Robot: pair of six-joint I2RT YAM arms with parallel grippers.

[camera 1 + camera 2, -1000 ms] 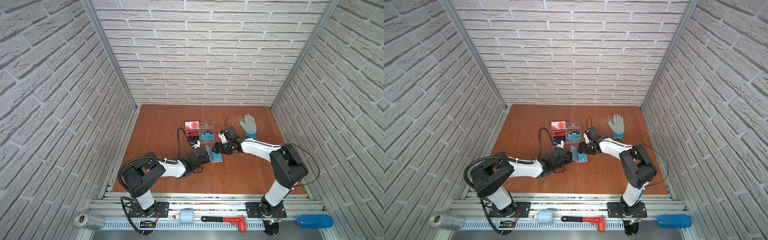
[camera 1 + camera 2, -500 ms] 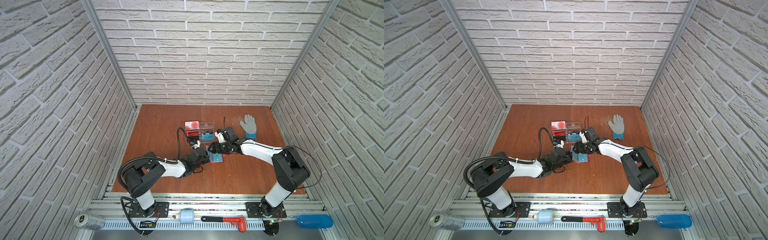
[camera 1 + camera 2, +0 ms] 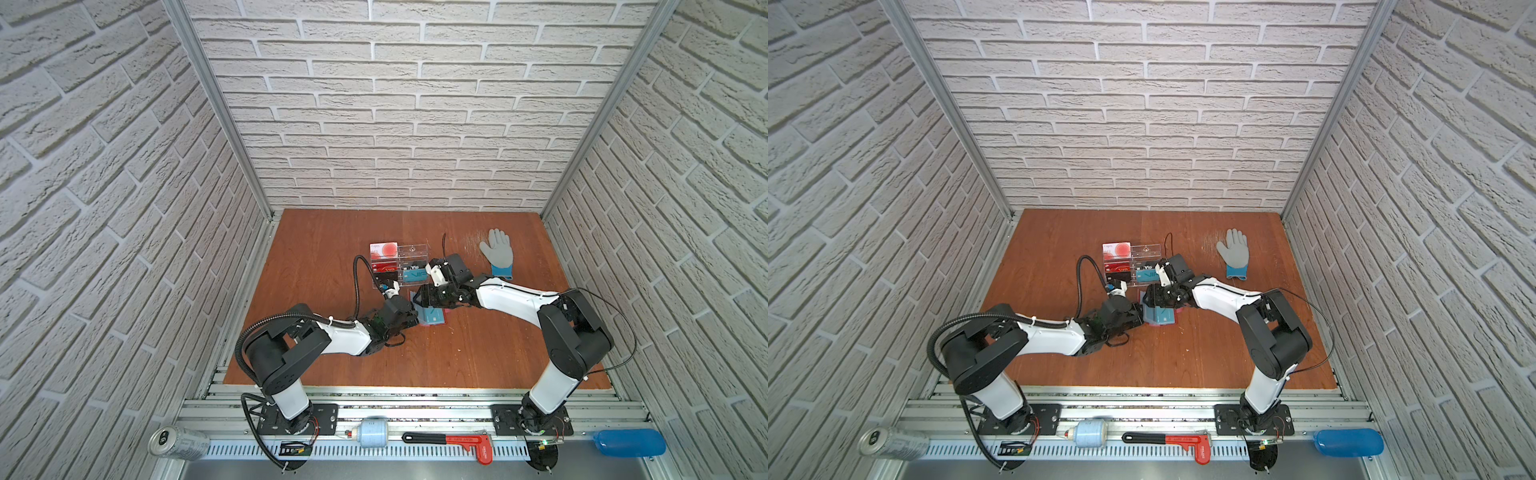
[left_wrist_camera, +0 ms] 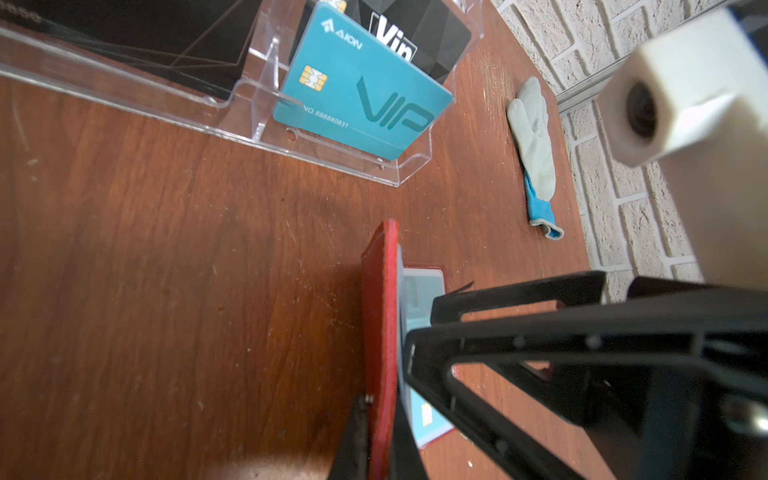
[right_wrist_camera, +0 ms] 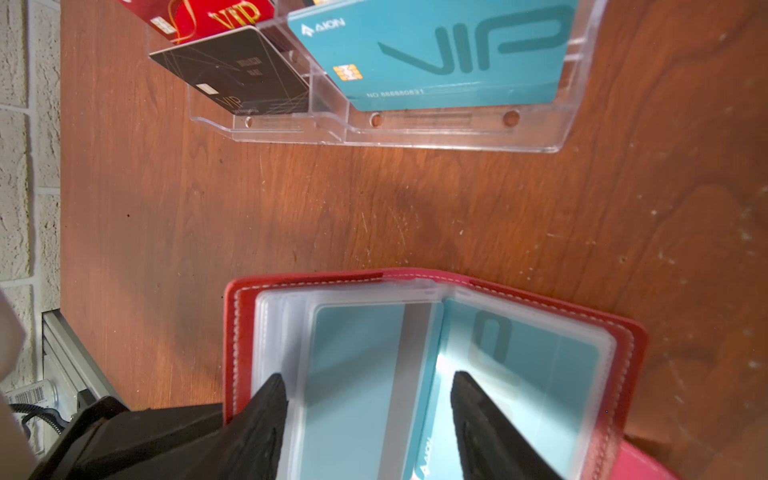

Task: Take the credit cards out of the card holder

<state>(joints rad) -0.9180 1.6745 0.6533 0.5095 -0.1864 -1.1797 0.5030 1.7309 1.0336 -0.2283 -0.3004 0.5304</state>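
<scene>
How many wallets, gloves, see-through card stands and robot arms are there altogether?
Red card holder: 1
Grey glove: 1
Clear card stand: 1
Robot arms: 2
Total: 5

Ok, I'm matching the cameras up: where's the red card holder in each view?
Both top views: card holder mid-table, in front of the clear stand.
Left wrist: card holder edge-on, cover upright.
Right wrist: card holder open, sleeves showing.
Shared landmark: the stand's teal VIP card.
</scene>
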